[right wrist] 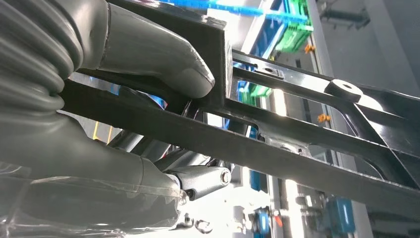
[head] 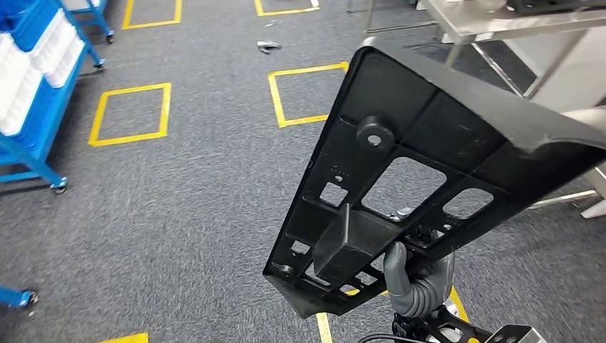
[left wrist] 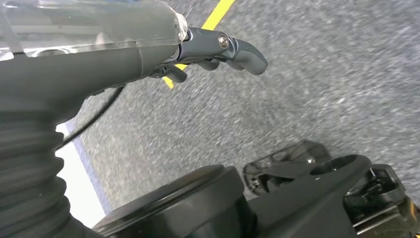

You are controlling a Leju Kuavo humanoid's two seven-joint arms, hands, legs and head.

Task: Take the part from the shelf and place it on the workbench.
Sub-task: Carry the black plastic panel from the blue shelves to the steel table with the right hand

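Note:
A large black plastic part [head: 429, 143], a flat ribbed plate with cut-outs and a round boss, is held up tilted in front of me. My right hand [head: 418, 282] grips it from below at its lower edge, near a boxy block on the plate. In the right wrist view the thick grey thumb [right wrist: 163, 54] presses on that block and the part's black ribs [right wrist: 297, 153] run across the picture, with fingers beneath them. My left hand [left wrist: 218, 49] hangs over the grey carpet with its fingers loosely extended and nothing in them.
A metal workbench [head: 514, 21] stands at the back right, its legs behind the part. A blue wheeled shelf cart [head: 36, 107] with white bins is at the left. Yellow taped squares [head: 132, 114] mark the grey carpet. A small dark object [head: 269, 46] lies far ahead.

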